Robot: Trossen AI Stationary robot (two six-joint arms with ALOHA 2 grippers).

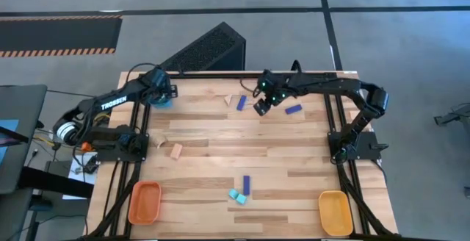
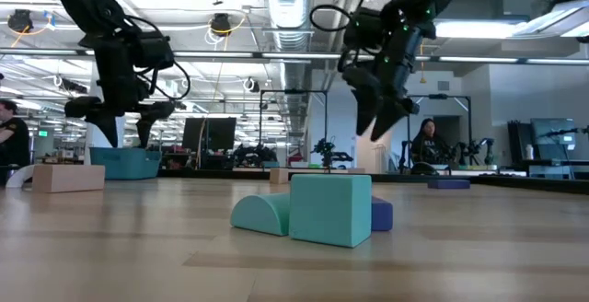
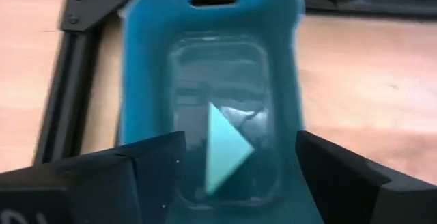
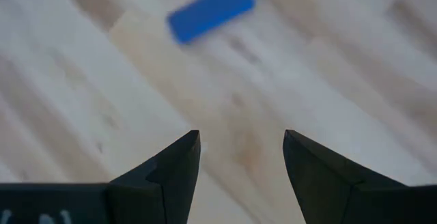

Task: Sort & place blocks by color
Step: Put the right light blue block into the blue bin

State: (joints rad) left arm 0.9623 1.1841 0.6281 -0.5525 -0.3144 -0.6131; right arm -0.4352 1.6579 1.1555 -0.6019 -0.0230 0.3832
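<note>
Wooden desk (image 1: 220, 160), slatted, carries everything. Trays at three corners: orange tray (image 1: 145, 201) at the near left, yellow tray (image 1: 335, 211) at the near right, teal tray (image 3: 212, 60) at the far left, presumably one destination per colour. Left arm reaches over the teal tray; left gripper (image 3: 239, 162) hangs directly above it, jaws wide and empty, and a pale cyan triangular block (image 3: 229, 149) lies on the tray floor below, which reads as a drop just made into the matching colour. Right arm stretches across the far edge; right gripper (image 1: 262, 107) hovers above bare wood mid-desk, jaws wide, holding nothing, pointed down. Its wrist view shows a dark blue bar (image 4: 212, 9) ahead of the fingers, so it is probably lining up on a blue piece; another blue bar (image 1: 294, 109) lies just to its right. Remaining blocks scattered: a blue bar (image 1: 246, 184) and cyan pieces (image 1: 236, 195) touching near the front centre, natural wood pieces (image 1: 176, 150) toward the left, more wood near the far edge. Sorting looks early; most blocks unplaced.
</note>
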